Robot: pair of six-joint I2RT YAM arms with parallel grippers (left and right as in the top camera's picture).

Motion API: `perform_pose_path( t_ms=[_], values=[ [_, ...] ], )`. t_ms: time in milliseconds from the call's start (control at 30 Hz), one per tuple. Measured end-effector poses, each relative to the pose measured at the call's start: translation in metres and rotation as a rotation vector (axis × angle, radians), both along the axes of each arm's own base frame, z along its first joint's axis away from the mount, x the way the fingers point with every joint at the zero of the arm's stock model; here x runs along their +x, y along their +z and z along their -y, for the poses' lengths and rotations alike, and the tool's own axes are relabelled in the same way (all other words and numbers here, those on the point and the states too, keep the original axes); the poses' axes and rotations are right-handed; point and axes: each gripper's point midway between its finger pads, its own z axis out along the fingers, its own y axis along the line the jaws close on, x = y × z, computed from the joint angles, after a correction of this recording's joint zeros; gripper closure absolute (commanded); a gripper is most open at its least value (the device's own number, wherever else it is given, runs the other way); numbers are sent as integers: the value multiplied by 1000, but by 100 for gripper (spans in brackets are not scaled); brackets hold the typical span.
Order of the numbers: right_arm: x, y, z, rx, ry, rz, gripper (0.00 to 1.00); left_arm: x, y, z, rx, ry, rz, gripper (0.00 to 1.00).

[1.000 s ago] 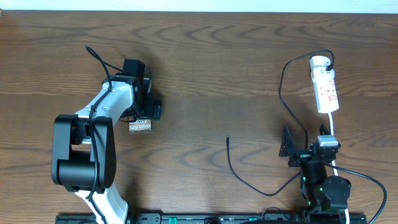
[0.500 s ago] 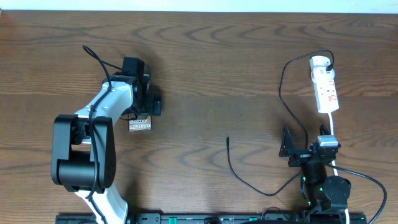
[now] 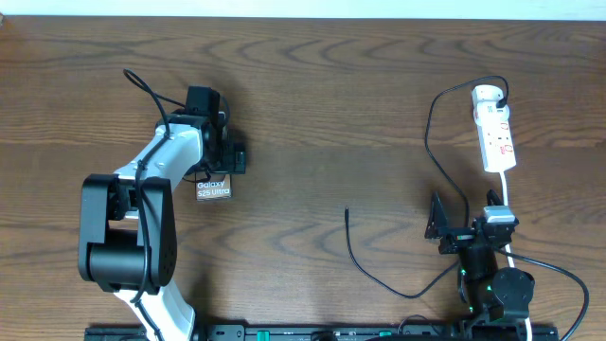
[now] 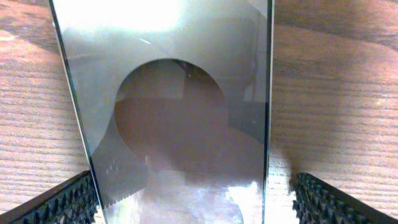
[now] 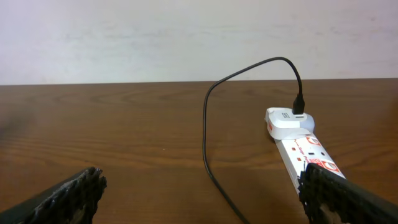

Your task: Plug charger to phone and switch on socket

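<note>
- The phone (image 3: 213,188) is laid flat on the wooden table (image 3: 331,95), left of the middle, with its white "Galaxy S25 Ultra" print seen from overhead.
- The left gripper (image 4: 193,202) is held low over the phone, and its jaws are kept apart, one at each long edge.
- In the left wrist view, the left pad is seen at the phone's edge. A thin strip of table is shown between the right pad and the other edge, so no clamping is seen.
- The socket (image 3: 495,128) is placed lengthwise at the far right of the table, with a white cord (image 3: 508,189) led from its near end.
- The charger (image 3: 429,125) is plugged into a white adapter (image 5: 289,118) at the socket's far end. Its cable is looped across the table.
- The plug tip (image 3: 347,211) is left lying loose near the table's middle, well apart from the phone.
- The right gripper (image 5: 202,193) is parked just before the socket's near end. It is pointed along the socket, its jaws are spread wide, and nothing is held.
</note>
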Motion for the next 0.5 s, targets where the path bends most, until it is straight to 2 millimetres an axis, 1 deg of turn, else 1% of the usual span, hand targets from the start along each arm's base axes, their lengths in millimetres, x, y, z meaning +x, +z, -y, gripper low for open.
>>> perform_pose_path(
  t_ms=[500],
  values=[
    [0, 0, 0, 0, 0, 0, 1, 7, 1, -2, 10, 4, 27, 2]
  ],
)
